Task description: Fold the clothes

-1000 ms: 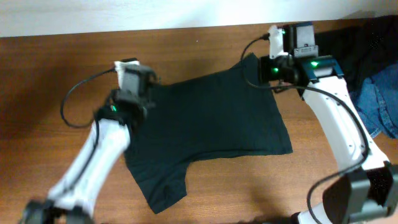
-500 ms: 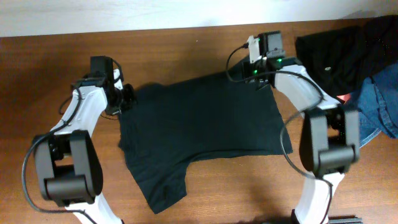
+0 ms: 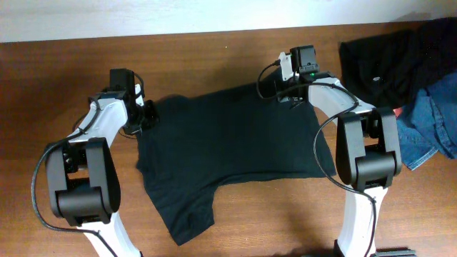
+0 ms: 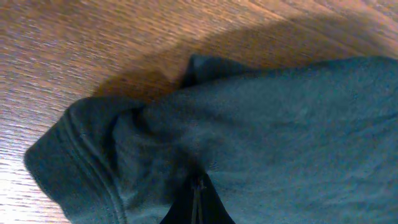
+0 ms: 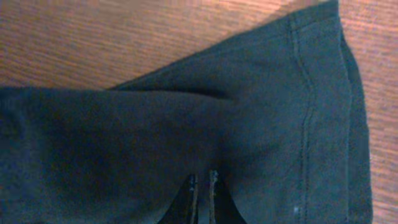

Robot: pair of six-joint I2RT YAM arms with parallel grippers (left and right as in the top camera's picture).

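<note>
T-shirt [image 3: 228, 143] spread flat; left end effector [image 3: 148, 114], right end effector [image 3: 287, 93] pressing, shut, on it near far corners.

The overhead camera is looking straight down from high up, taking in the whole table [image 3: 214, 50] and shirt [image 3: 228, 143]. Each wrist camera is pointing down at close range, sharing one shirt corner with overhead: left the upper-left corner, right the upper-right.

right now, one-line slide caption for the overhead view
Left gripper and right gripper press, shut, near the far corners of a black T-shirt spread on a wooden table, other clothes heaped nearby.
</note>
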